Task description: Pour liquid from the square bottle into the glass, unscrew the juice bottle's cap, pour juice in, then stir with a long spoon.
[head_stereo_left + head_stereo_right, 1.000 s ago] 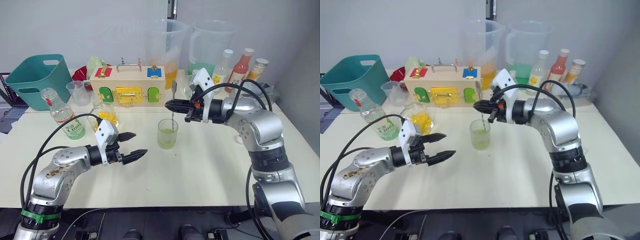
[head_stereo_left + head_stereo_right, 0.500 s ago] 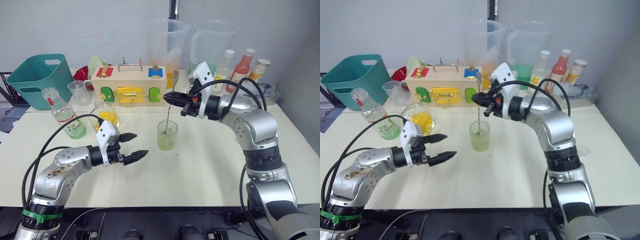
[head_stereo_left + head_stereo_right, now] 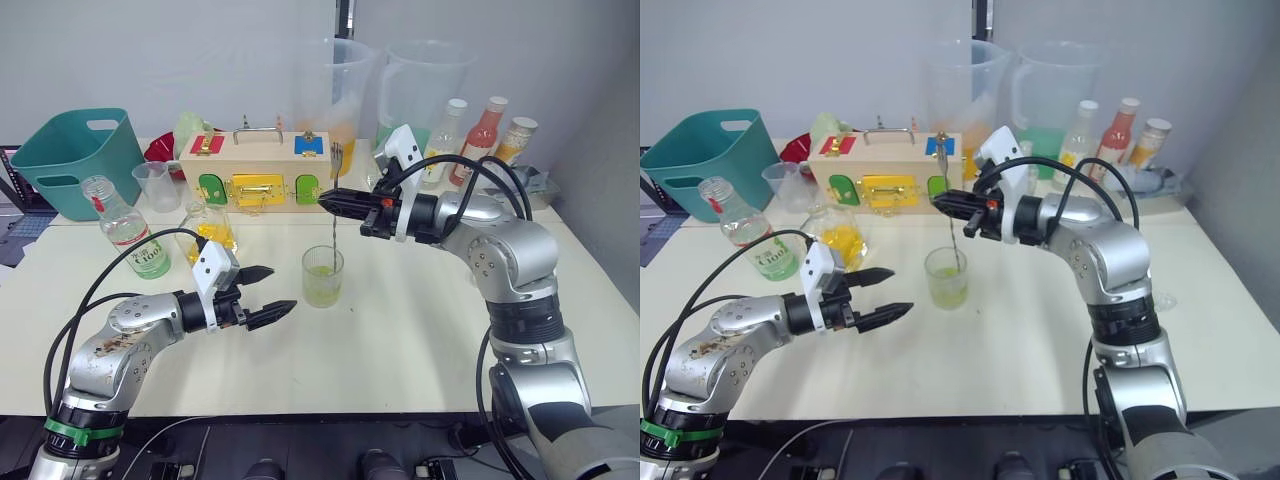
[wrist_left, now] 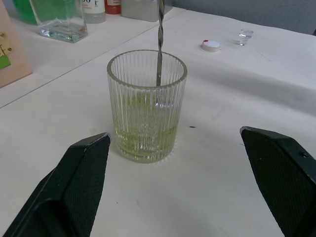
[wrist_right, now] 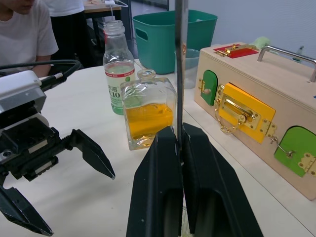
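Note:
The glass stands mid-table, ribbed, with a little pale green-yellow liquid at its bottom. My right gripper hovers above it, shut on the long spoon, whose thin shaft hangs down into the glass. My left gripper is open, low over the table just left of the glass, and holds nothing. The square bottle, part full of yellow liquid, stands at the left, with the uncapped juice bottle beyond it. The white cap lies on the table past the glass.
A wooden latch box stands behind the glass, and a teal basket and a small beaker are at the back left. Two large pitchers and several bottles line the back right. A person in a white shirt is beyond the table.
My right gripper has carried the spoon leftwards. The glass has slid a little left and nearer with it. The left arm has stayed put.

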